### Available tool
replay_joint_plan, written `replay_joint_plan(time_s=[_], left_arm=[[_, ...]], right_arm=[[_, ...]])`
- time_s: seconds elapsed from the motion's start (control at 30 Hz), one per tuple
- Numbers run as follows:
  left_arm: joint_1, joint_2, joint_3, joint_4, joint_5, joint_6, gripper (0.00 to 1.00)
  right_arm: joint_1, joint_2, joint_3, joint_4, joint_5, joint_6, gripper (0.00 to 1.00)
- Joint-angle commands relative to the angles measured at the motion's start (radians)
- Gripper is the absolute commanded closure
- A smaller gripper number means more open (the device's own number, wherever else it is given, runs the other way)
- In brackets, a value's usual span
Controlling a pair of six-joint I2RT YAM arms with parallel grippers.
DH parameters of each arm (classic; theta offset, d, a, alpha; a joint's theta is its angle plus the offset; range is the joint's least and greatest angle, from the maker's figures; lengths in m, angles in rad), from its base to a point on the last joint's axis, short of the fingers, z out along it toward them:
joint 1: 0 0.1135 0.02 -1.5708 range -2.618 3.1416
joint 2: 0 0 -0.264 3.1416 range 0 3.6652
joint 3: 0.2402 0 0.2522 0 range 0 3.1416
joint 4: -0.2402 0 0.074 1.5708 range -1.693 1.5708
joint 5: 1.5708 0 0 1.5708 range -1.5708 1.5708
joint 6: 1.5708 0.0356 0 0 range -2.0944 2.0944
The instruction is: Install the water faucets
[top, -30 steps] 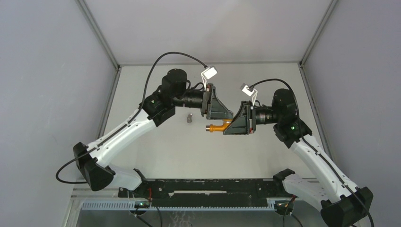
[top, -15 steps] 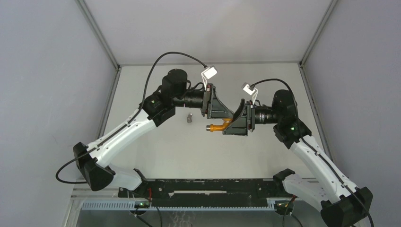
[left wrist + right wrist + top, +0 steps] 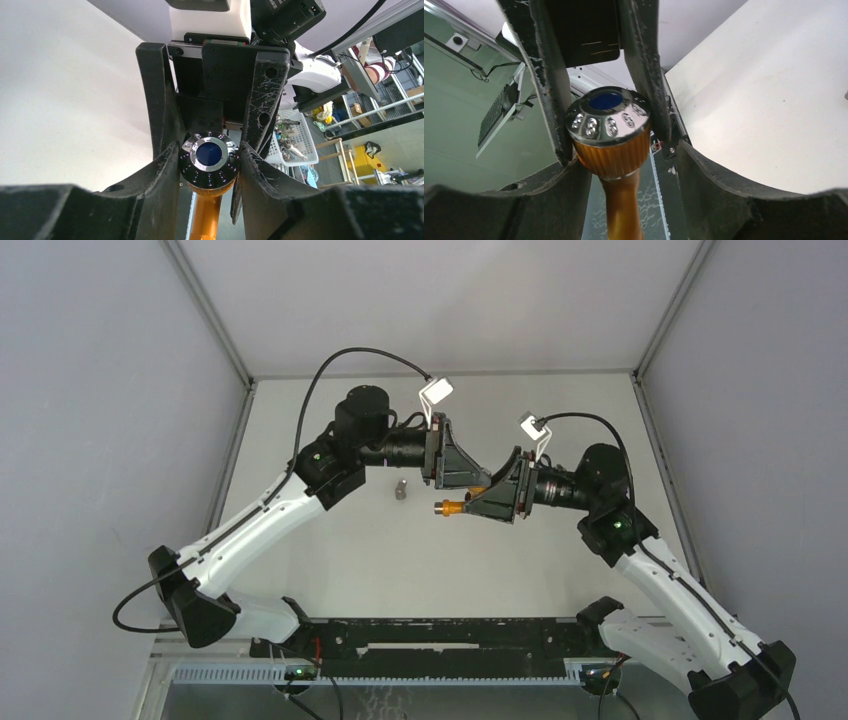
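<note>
Aloft over the tabletop (image 3: 420, 570), between both arms: the orange tap body (image 3: 458, 506). Clamped by the left end effector (image 3: 208, 152) at the chrome cap (image 3: 607, 116), pressed from both sides. Around the same cap: the right end effector (image 3: 629, 159), spread wide with a clear gap on 1 side, so no grip there.

From above, long axis roughly left to right, silvery end aimed left. Beyond that end, a little farther back and apart from it: the grey fitting (image 3: 399, 489), standing on the tabletop, nearer the left arm. Probably next: closing the right end effector on the tap body, then letting go with the left one.

Hidden from above: the cap and the contact points, behind both end effectors. Too small to tell: the fitting's thread, or which end faces up. Cut off in both wrist views: the lower stem.
</note>
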Motion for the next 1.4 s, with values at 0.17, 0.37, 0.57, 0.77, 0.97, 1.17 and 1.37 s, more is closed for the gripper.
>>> replay_joint_plan(time_s=[0.17, 0.37, 0.57, 0.77, 0.97, 1.17, 1.37], left_arm=[[-0.005, -0.023, 0.021, 0.06, 0.002, -0.015, 1.0], [-0.004, -0.021, 0.021, 0.06, 0.019, -0.015, 1.0], [-0.004, -0.02, 0.019, 0.058, 0.022, -0.01, 1.0], [-0.006, -0.021, 0.023, 0.041, 0.028, 0.004, 1.0], [-0.005, -0.017, 0.029, 0.034, 0.029, 0.009, 1.0], [-0.005, -0.011, 0.033, 0.034, 0.032, 0.008, 1.0], [-0.004, -0.005, 0.037, 0.033, 0.039, 0.003, 1.0]], right_arm=[[0.079, 0.025, 0.0, 0.144, 0.061, 0.054, 0.41], [0.085, 0.027, 0.0, 0.146, 0.067, 0.05, 0.51], [0.075, 0.02, 0.0, 0.102, 0.068, 0.032, 0.45], [0.029, -0.001, 0.0, 0.061, 0.043, 0.017, 0.41], [0.009, -0.005, 0.0, 0.034, 0.025, 0.0, 0.47], [0.013, 0.002, 0.0, 0.047, 0.01, 0.001, 0.55], [0.022, 0.003, -0.001, 0.049, 0.024, 0.002, 1.0]])
